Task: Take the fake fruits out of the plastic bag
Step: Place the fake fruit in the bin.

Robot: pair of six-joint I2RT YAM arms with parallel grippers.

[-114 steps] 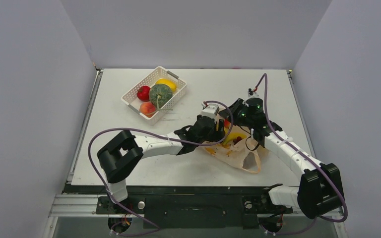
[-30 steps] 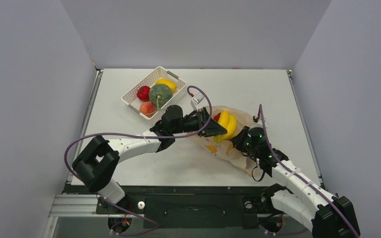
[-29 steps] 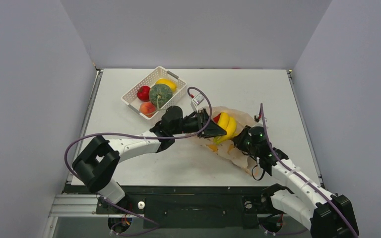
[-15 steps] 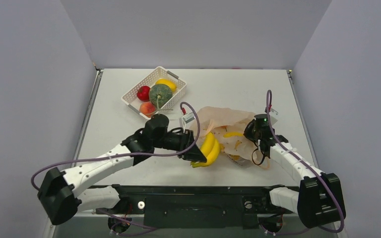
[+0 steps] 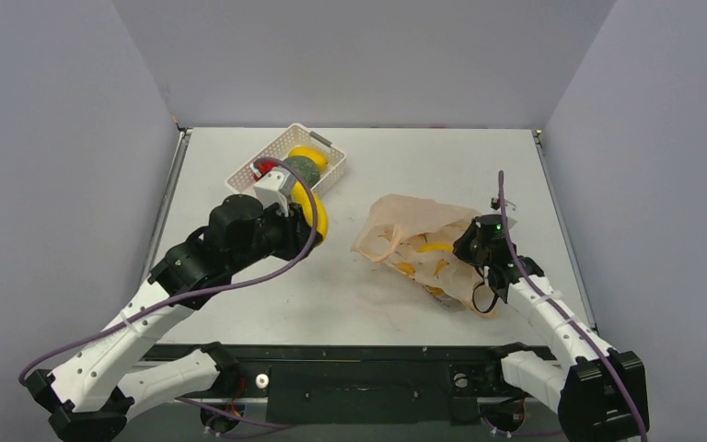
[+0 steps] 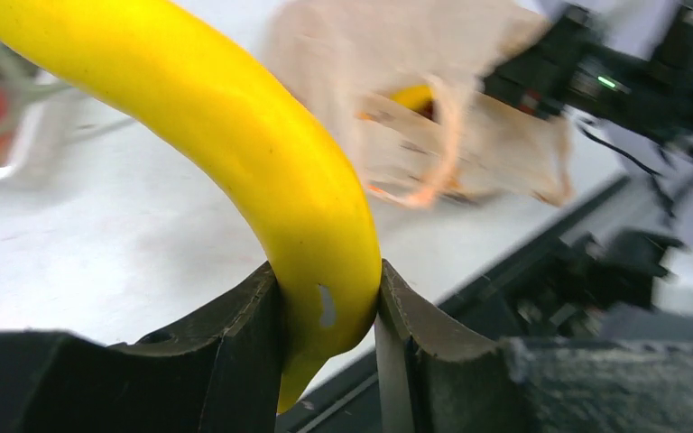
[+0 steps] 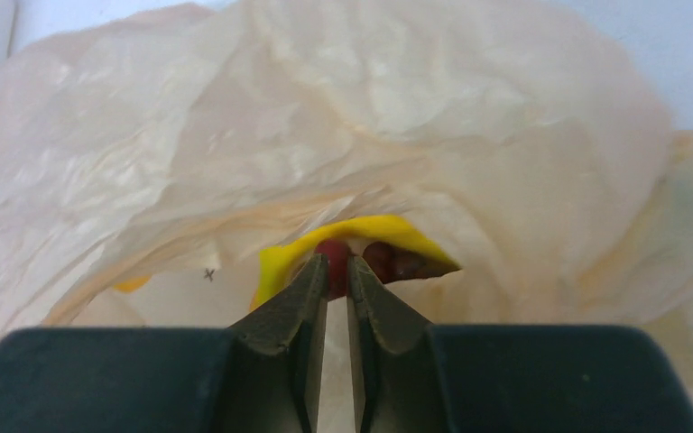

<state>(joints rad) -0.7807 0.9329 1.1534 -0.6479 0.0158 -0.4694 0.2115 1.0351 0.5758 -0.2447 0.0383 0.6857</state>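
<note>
My left gripper (image 5: 307, 217) is shut on the yellow bananas (image 5: 315, 212), holding them just in front of the white basket (image 5: 287, 143); in the left wrist view the banana (image 6: 262, 153) sits squeezed between both jaws. The pale-orange plastic bag (image 5: 419, 230) lies crumpled at centre right. At the bag's right end my right gripper (image 5: 475, 247) is nearly shut, with nothing between its jaws. Beyond its fingertips (image 7: 321, 267), a yellow shape (image 7: 370, 230) and dark reddish fruit (image 7: 397, 262) show inside the bag.
The basket at the back left holds a yellow oval fruit (image 5: 309, 156), a green melon (image 5: 307, 168) and a red fruit (image 5: 260, 168), partly hidden behind my left wrist. Grey walls stand on three sides. The table's front rail (image 5: 359, 352) runs below the bag.
My left arm has swung the bananas from the table front beside the bag, back and left, up to the basket. The right gripper has stayed at the bag.
</note>
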